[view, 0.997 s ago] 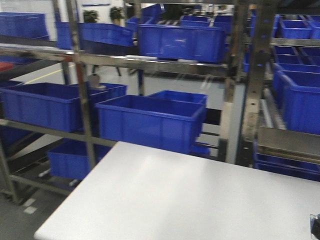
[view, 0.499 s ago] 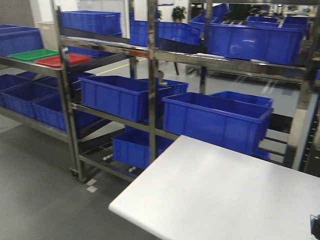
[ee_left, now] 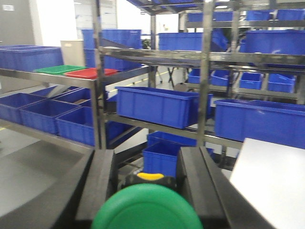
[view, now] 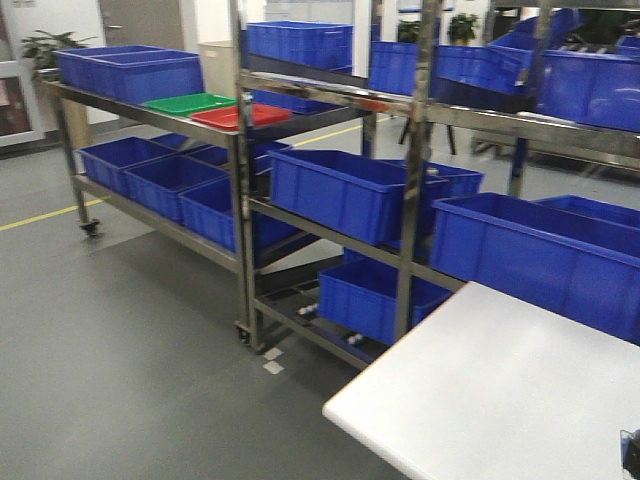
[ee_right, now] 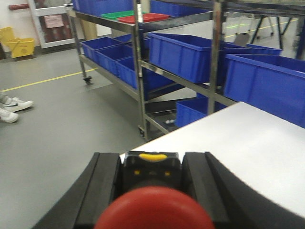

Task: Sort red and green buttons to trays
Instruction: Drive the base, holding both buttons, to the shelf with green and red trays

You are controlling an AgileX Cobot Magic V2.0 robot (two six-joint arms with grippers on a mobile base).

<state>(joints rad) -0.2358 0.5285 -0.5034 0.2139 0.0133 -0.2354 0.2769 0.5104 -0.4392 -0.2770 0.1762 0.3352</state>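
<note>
In the left wrist view my left gripper (ee_left: 147,157) is shut on a green button (ee_left: 147,210); the button's black and yellow body sits between the fingers. In the right wrist view my right gripper (ee_right: 151,157) is shut on a red button (ee_right: 155,210), held above the corner of the white table (ee_right: 248,143). The green tray (view: 188,102) and the red tray (view: 240,116) lie side by side on the top shelf of the metal rack, far off to the left. The green tray (ee_left: 59,69) and red tray (ee_left: 90,73) also show in the left wrist view.
Steel racks (view: 245,200) on wheels hold several deep blue crates (view: 345,190) on all levels. The white table (view: 500,400) fills the lower right. Grey floor lies between me and the racks. A person's shoes (ee_right: 9,107) and a yellow mop bucket (ee_right: 19,46) are far left.
The front view has swung left: the table has slid to the lower right of the frame, and the rack with the green and red trays has come further into view.
</note>
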